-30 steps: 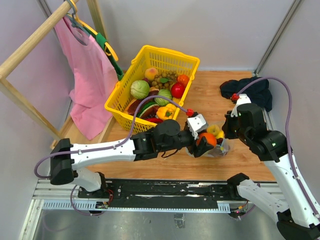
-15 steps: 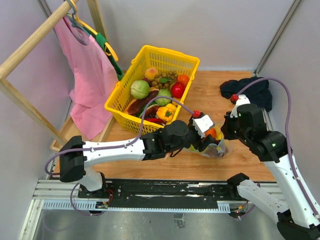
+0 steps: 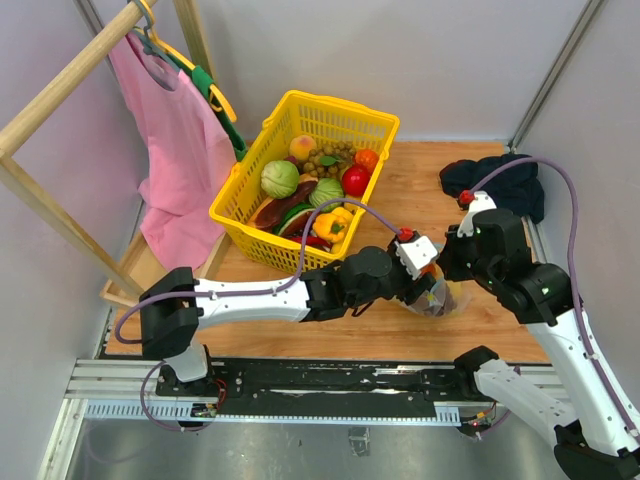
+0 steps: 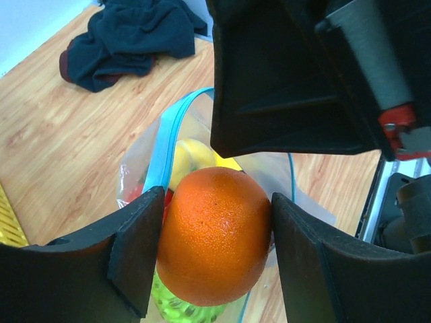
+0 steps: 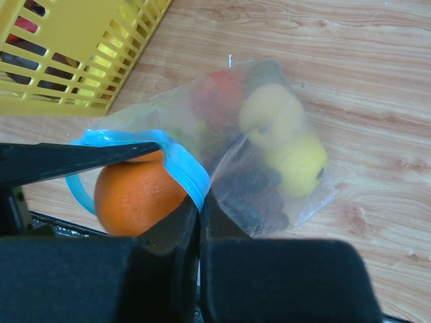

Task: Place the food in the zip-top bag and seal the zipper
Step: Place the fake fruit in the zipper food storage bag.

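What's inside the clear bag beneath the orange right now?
Inside the zip-top bag: two yellow fruits, a red piece, a dark clump, a green piece. The orange covers whatever lies directly below it.

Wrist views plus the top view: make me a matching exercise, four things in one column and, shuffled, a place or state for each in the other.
Things
1. round orange fruit
2. clear zip-top plastic bag
3. yellow mesh plastic basket
4. dark blue cloth

Places or states
A. lying crumpled on the wooden table
B. pinched at its blue rim by the right gripper
C. clamped between the fingers of the left gripper
D. standing next to the hanging pink shirt

Pairs: 1-C, 2-B, 3-D, 4-A
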You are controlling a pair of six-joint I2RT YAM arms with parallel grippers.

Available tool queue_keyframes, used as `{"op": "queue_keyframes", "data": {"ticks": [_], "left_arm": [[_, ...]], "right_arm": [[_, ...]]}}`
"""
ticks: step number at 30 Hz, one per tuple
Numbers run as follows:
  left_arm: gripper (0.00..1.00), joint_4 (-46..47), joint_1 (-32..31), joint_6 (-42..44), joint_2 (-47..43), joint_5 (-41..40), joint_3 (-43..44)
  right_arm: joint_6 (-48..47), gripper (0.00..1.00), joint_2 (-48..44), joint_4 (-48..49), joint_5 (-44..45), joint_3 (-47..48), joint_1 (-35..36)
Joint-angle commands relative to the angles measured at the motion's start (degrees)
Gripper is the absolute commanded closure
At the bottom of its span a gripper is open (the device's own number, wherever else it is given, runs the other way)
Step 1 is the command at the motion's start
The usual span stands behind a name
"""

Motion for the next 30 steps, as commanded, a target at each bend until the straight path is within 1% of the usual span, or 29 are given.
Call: {"op": "queue_keyframes", "data": {"ticks": [1, 4, 6, 10, 12, 15, 20, 30], "left_arm": [[0.76, 2.9, -0.5, 0.3, 2.0, -3.3, 2.7], [0.67, 2.7, -0.5, 0.2, 2.8, -4.0, 2.7], [0.60, 2.6, -0.5, -0.2, 2.9, -2.3, 2.7], [0.40, 3.3, -0.5, -1.2, 1.9, 0.2, 1.9], [0.32, 3.4, -0.5, -1.4, 1.4, 0.4, 1.3], [0.26, 2.8, -0.5, -1.4, 0.7, 0.0, 1.0], [0.21, 1.3, -0.5, -1.9, -0.1, -0.8, 1.0], [0.18, -3.8, -0.5, -3.4, -4.7, -0.8, 0.6]], "right_arm": [[1.1, 0.99, -1.2, 3.0, -1.4, 0.0, -1.3], [1.2, 0.99, -1.3, 3.0, -1.5, -0.1, -1.4], [1.3, 0.99, -1.4, 2.9, -1.4, -0.3, -1.4], [1.4, 0.99, -1.6, 3.1, -0.9, -0.5, -1.4], [1.4, 0.99, -1.7, 3.1, -0.7, -0.6, -1.4], [1.6, 0.99, -1.9, 3.2, -0.2, -0.9, -1.4], [1.9, 1.00, -2.1, 3.6, -0.3, -1.5, -1.4], [1.6, 0.99, -2.4, 3.8, 0.6, -2.0, -1.4]]}}
